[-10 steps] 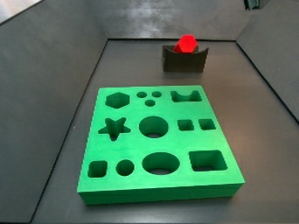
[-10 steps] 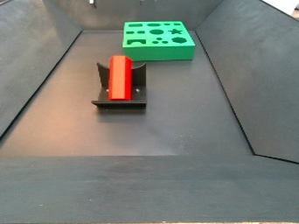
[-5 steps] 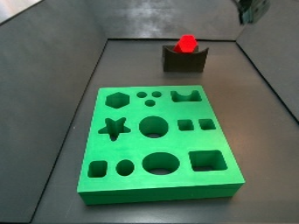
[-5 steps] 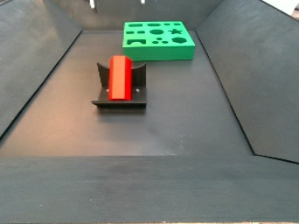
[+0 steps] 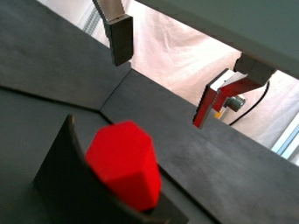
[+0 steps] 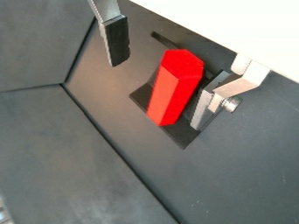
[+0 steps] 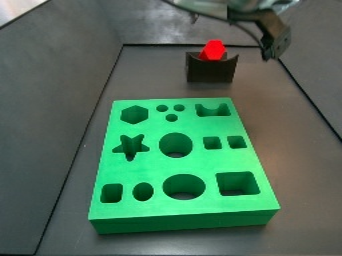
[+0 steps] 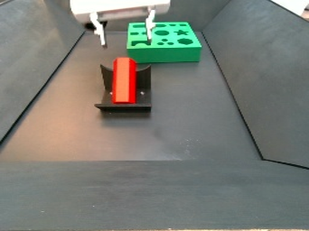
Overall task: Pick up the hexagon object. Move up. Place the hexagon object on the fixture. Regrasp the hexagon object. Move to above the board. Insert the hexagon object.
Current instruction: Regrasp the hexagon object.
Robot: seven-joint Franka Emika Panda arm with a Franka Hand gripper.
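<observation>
I'm seeing the gripper (image 8: pixel 122 29) coming back into view above the hexagon object (image 8: pixel 125 78) lying on the fixture (image 8: pixel 141 94), jaws wide and empty, so I judge I'm starting the regrasp.

Below my gripper (image 8: pixel 125 34), which hangs with its fingers spread wide, I see the red hexagonal block in its black fixture on a dark matte floor (image 8: pixel 182 126) boxed in by sloping grey walls (image 8: pixel 259 72), and in a wrist view a pale, blurred backdrop (image 5: pixel 187 52) beyond a wall's edge.
</observation>
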